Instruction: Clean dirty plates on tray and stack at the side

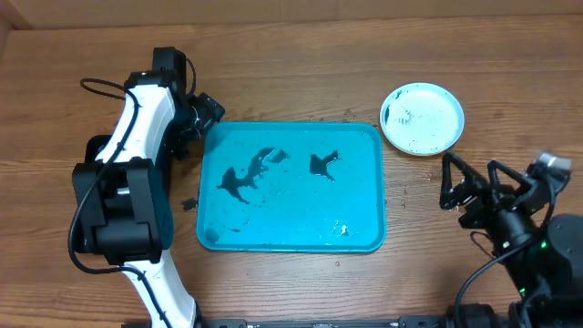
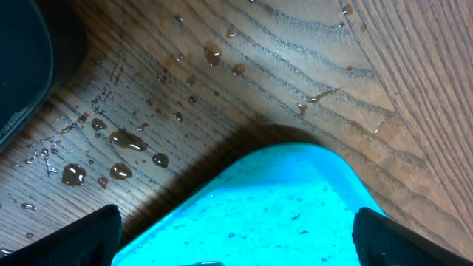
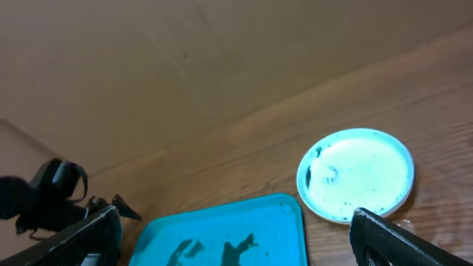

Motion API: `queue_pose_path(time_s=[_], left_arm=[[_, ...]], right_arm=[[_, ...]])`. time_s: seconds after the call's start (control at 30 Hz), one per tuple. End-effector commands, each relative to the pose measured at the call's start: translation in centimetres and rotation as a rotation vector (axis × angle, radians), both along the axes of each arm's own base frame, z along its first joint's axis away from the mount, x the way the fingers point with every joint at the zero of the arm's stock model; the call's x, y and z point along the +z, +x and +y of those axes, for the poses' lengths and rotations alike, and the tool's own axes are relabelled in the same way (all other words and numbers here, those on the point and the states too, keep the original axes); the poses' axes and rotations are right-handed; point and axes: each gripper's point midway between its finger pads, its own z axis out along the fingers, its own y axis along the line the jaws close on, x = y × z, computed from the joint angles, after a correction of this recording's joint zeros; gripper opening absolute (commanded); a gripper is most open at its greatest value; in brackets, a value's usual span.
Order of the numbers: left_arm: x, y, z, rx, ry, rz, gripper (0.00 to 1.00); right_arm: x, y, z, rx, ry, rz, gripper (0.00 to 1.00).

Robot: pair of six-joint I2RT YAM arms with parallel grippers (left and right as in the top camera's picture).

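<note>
Left arm, white and black, looms closest. Its left gripper is spread wide and empty, poised over the far-left corner of the large turquoise rectangular plastic tray. The small round light-blue-rimmed plate, black-specked, sits off the tray's far-right corner. The right gripper gapes empty near it.

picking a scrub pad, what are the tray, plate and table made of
Tray: likely plastic, glossy turquoise, moulded rounded corners. Plate: plastic or ceramic, unclear; smooth white centre, light-blue rim. Table: wood or wood-look laminate; visible grain, droplets sitting on top.
</note>
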Motion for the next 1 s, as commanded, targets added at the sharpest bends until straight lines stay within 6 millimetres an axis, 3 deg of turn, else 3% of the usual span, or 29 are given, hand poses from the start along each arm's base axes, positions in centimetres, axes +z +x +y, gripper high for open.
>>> queue_pose_path(time_s=[0.0,0.3,0.97], left_arm=[[0.7,0.0,0.4,-0.001,0.012,-0.016,1.0],[0.7,0.0,0.4,-0.001,0.012,-0.017,1.0],[0.7,0.0,0.4,-0.001,0.012,-0.016,1.0]], right_arm=[[-0.4,-0.6,0.2,0.011,-0.001,-0.053,1.0],[-2.3,-1.4,0.1,0.003,-0.001,-0.09,1.0],[-4.2,-3.6,0.0,-0.002,0.004,-0.253,1.0]])
